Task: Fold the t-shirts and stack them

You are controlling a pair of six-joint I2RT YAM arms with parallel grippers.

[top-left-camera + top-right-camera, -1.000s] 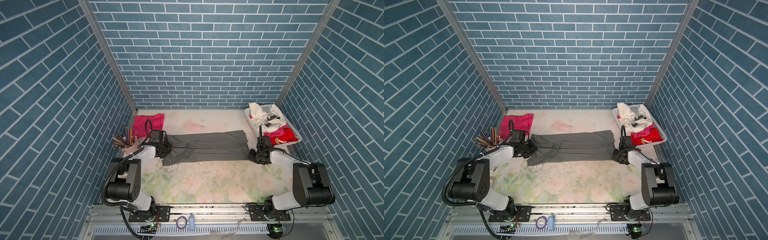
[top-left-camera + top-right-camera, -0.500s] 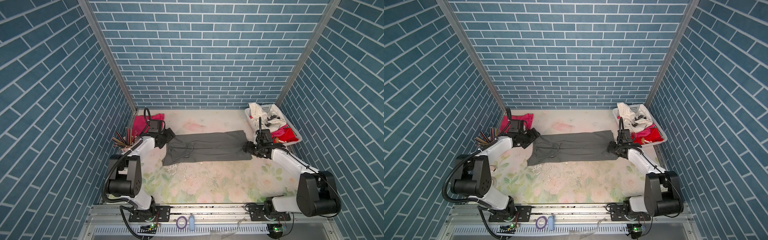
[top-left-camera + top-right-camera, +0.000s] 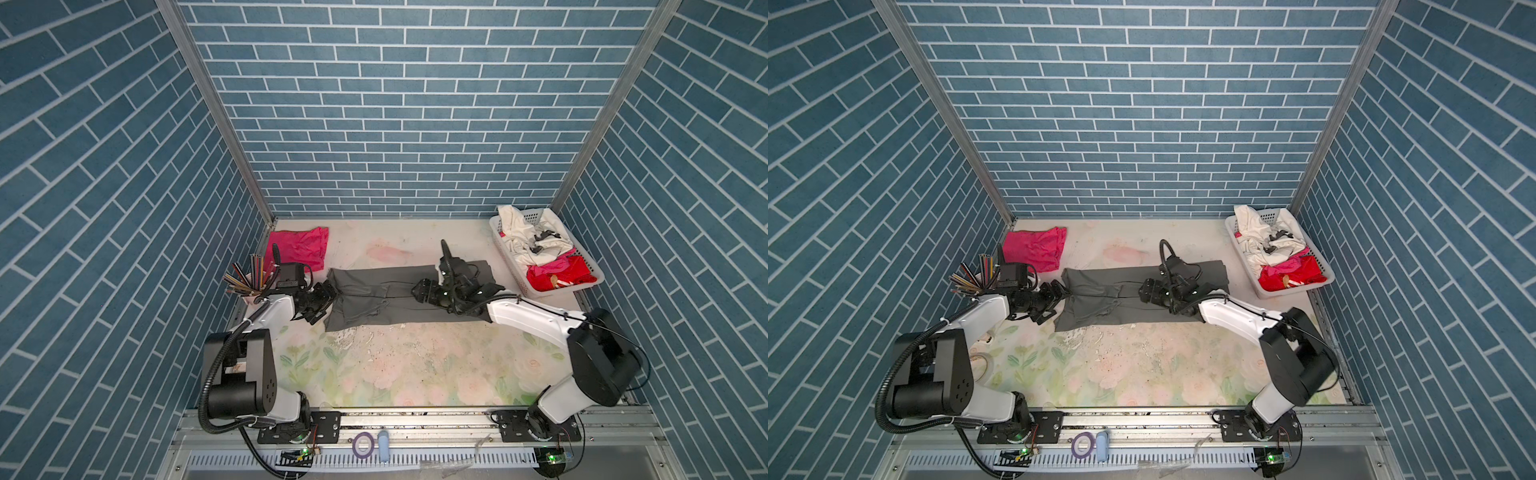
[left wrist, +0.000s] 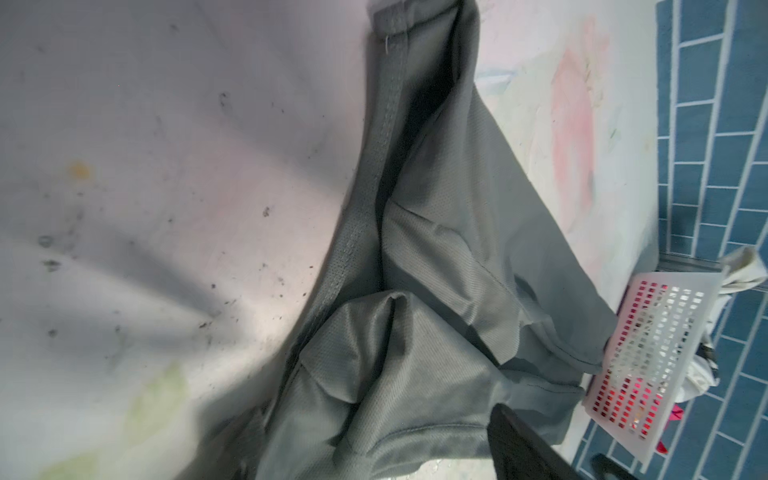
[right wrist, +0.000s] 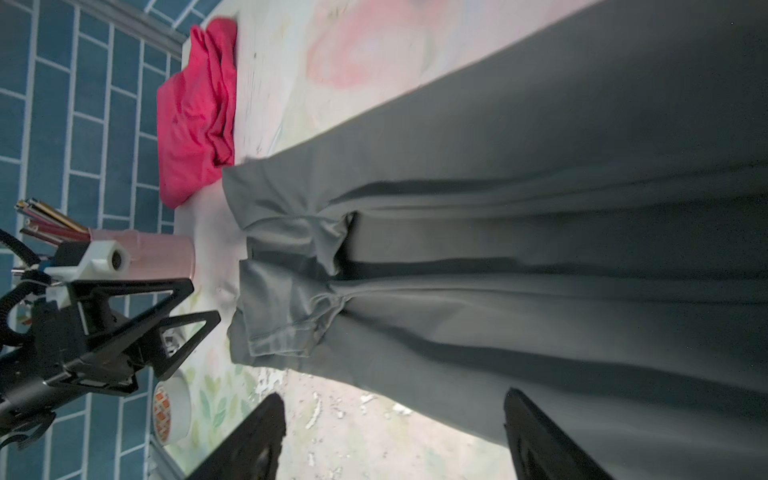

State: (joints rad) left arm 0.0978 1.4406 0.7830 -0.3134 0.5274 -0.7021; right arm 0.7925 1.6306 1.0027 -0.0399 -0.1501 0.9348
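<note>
In both top views the dark grey t-shirt (image 3: 374,286) (image 3: 1100,291) lies as a long folded strip across the middle of the table. The sleeves are tucked at its left end. The hot pink t-shirt (image 3: 299,247) (image 3: 1034,249) lies folded at the back left. My left gripper (image 3: 326,301) (image 3: 1059,299) is open at the grey shirt's left end, holding nothing. My right gripper (image 3: 417,291) (image 5: 395,449) is open over the strip's middle. One of its fingers (image 5: 540,440) is over the cloth and the other is over the bare table at the front hem.
A white perforated basket (image 3: 557,292) (image 3: 1296,291) with white and red cloth stands at the back right. A pink cup of pencils (image 3: 249,286) (image 5: 158,253) stands by the left wall, behind my left arm. A tape roll (image 5: 172,407) lies near it.
Both grippers have opened and let go of the grey shirt's ends. The right gripper has moved left along the strip to its middle. The left one swung back, then returned to the left end.
</note>
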